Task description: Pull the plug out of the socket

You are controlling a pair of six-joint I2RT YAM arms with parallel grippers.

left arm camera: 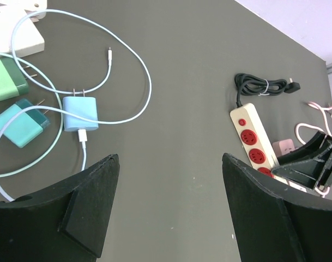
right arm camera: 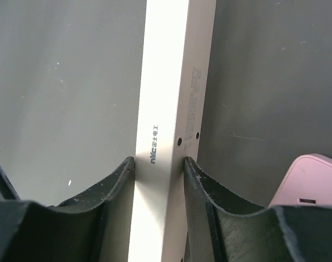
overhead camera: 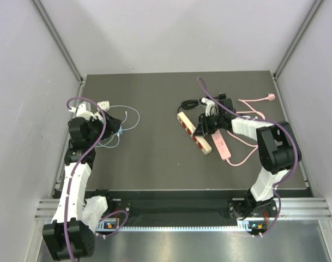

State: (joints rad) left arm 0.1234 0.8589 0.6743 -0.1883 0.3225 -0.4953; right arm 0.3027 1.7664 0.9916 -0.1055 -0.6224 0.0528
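Reaches forward and inward on the right, right tool (right arm camera: 158, 162) clamped across the long sides of the one cream power strip (right arm camera: 176, 65), one pink strip (right arm camera: 313, 180) just to that tool's right; hovers on the left over the desk (overhead camera: 155, 103), left tool (left arm camera: 170, 157) wide, three coloured chargers (left arm camera: 81, 113) ahead-left.

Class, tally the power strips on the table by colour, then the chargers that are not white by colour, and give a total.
cream power strip: 1
pink power strip: 1
light blue charger: 1
teal charger: 1
green charger: 1
Total: 5
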